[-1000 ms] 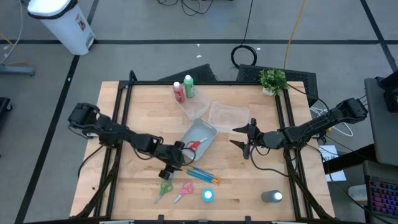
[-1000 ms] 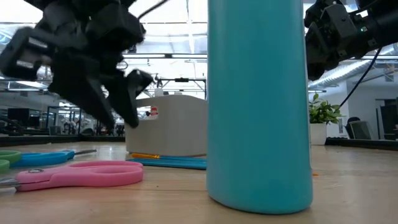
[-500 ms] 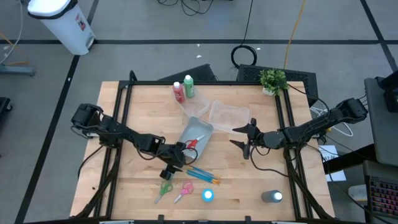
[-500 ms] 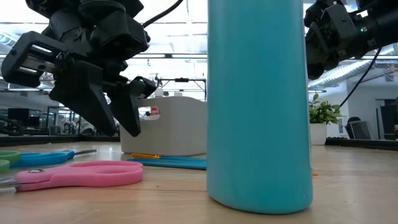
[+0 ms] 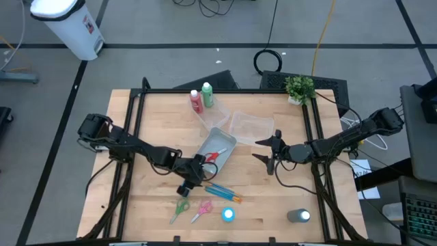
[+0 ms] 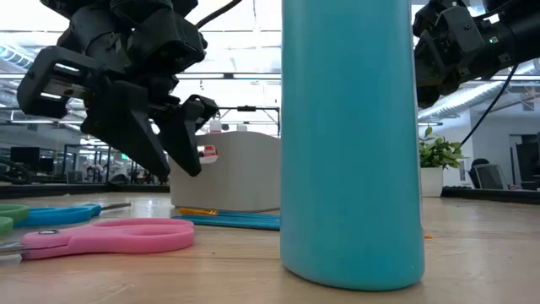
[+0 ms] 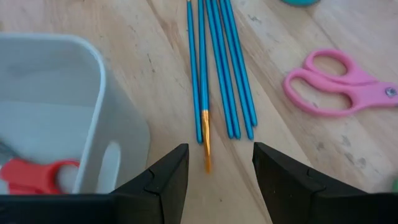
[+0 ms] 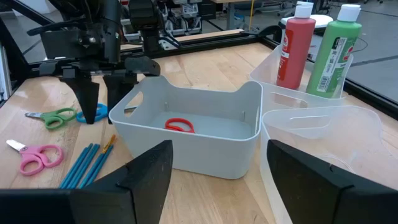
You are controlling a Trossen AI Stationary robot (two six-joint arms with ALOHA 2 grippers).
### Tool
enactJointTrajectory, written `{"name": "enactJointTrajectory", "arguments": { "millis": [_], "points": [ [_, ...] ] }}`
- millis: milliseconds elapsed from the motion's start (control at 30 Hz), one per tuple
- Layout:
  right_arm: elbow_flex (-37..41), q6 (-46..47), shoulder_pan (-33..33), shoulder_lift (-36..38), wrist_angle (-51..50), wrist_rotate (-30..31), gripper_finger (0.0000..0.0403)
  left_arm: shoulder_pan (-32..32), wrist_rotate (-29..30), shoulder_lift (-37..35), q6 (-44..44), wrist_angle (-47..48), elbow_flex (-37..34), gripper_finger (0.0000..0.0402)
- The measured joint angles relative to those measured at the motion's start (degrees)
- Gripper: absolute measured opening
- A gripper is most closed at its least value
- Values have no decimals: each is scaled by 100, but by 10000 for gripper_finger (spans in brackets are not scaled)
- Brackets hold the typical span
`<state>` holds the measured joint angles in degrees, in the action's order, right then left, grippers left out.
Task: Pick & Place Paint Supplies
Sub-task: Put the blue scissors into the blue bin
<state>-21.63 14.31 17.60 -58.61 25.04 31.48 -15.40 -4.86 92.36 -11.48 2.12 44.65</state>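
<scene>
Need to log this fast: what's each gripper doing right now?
Left gripper: open, empty, above the brushes.
Right gripper: open, empty.

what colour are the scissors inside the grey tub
Red scissors in the grey tub, clearest in the right wrist view.

arms: two, dark, jointed, slim | cables: black, along links | fingers [image 7: 163, 180]: matte black, wedge-shaped

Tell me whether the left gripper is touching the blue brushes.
Apart. In the left wrist view, the open left gripper hovers above the blue brushes, bare wood showing between its fingers.
</scene>
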Motion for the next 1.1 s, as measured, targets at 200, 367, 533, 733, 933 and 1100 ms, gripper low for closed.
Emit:
{"name": "enactJointTrajectory", "arguments": {
  "millis": [200,367,533,733,933,1100],
  "points": [
    [0,0,-1,0,1,0,251,-58,416,-594,-45,803,202,186],
    [0,0,-2,-2,33,0,251,-445,1376,-676,-859,1694,240,186],
    [0,0,-1,0,44,0,251,-834,1437,-261,-1154,1698,234,186],
    [-2,0,-1,0,47,0,251,-1061,1388,-108,389,1753,231,186],
    [-2,0,-1,0,114,0,251,-1089,843,-428,2606,2305,264,186],
    [-1,0,0,0,129,0,251,-1093,395,-363,2918,2634,242,186]
  ]
}}
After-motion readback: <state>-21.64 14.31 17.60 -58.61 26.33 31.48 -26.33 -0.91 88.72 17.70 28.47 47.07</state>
